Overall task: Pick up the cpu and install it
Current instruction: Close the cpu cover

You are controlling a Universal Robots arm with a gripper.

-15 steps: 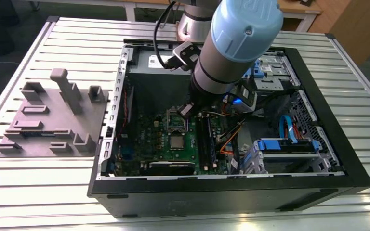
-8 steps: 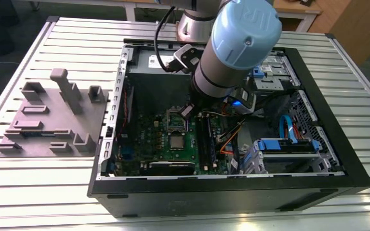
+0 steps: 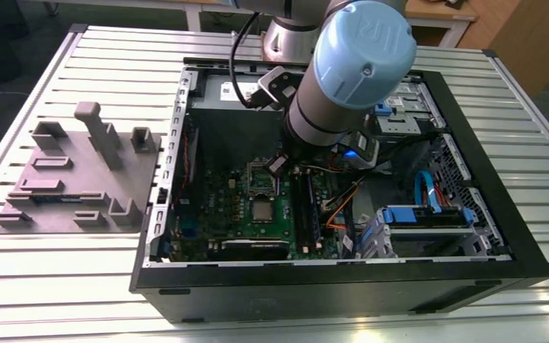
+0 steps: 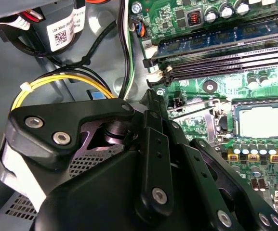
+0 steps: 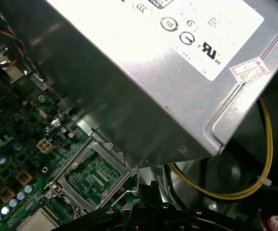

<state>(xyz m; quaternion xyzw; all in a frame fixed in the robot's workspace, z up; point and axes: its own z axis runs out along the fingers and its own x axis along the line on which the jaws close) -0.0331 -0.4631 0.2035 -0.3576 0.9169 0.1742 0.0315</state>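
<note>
- Exterior view: an open black computer case (image 3: 503, 236) lies on a slatted metal table (image 3: 55, 286), with its green board (image 3: 222, 214) facing up.
- The robot arm (image 3: 360, 50) reaches down into the case, above the board's upper part and towards the exterior view's right of the socket area.
- The cpu (image 3: 260, 209) lies flat on the board, silvery top upward, inside the socket's square outline.
- Just beyond the cpu, a square metal frame (image 3: 260, 176) stands hinged open; it does not cover the chip.
- In the second wrist view, the cpu (image 4: 263, 121) sits within a dark surround, and a row of small tan components lies just beside it.
- The gripper (image 4: 172, 144) shows there as black linked bars in the foreground. It is apart from the cpu and not touching it.
- Gripper opening: it is shut.
- In the first wrist view, the open frame (image 5: 93, 175) shows green board through its window, and the cpu (image 5: 35, 222) lies next to it.
- The large grey metal box (image 5: 143, 72) with a white label hangs over the frame's far edge.
- A yellow cable (image 5: 254, 187) loops beneath that box.
- Dark memory slots (image 4: 225, 62) run along the board, near the socket.
- A grey fixture plate (image 3: 74, 186) with upright blocks rests on the table at the exterior view's left of the case.
</note>
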